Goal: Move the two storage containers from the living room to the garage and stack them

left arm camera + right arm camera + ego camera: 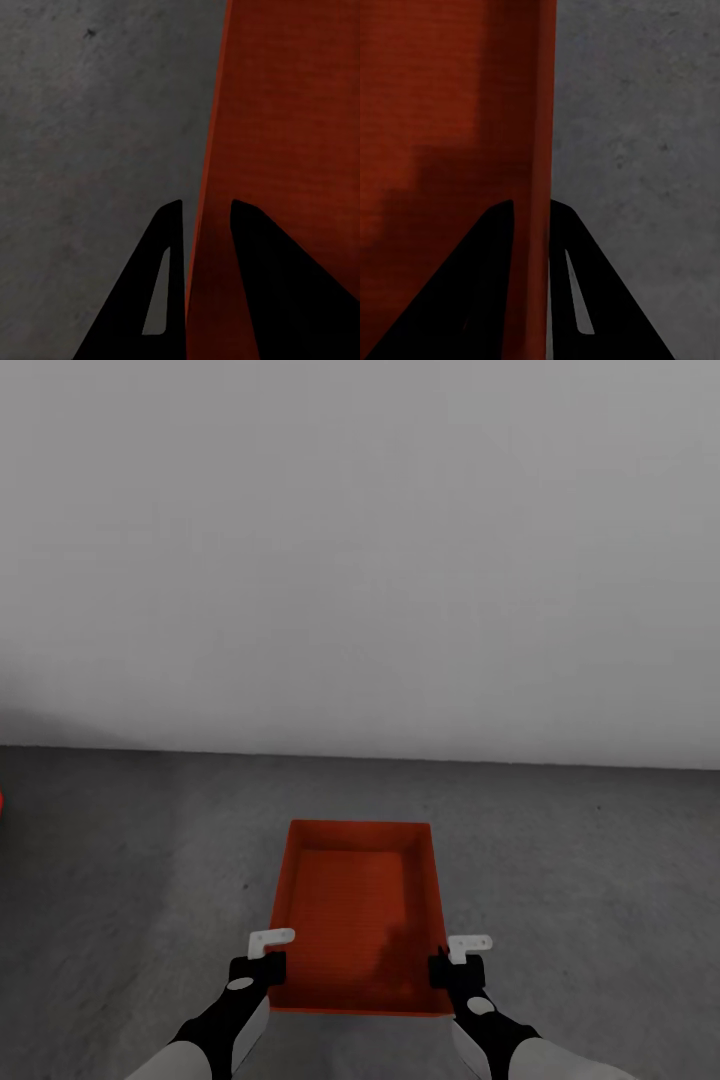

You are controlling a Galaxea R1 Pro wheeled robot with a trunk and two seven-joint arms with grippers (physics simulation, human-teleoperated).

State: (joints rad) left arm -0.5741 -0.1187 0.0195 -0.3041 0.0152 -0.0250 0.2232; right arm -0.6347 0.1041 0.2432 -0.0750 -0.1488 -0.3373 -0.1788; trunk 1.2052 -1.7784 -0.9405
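Orange-red bin [360,900]: shallow rect., thin plain walls, faintly ribbed base, over rough dark grey concrete floor [580,860] before a plain white-grey wall [360,560]. L gripper [268,967] and R gripper [447,970] each pinch a long side wall near the robot, one black finger inside, one outside.

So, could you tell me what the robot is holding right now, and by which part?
An orange-red storage container, held by both grippers: the left gripper has its fingers astride the left side wall, and the right gripper clamps the right side wall, both near the robot's end.
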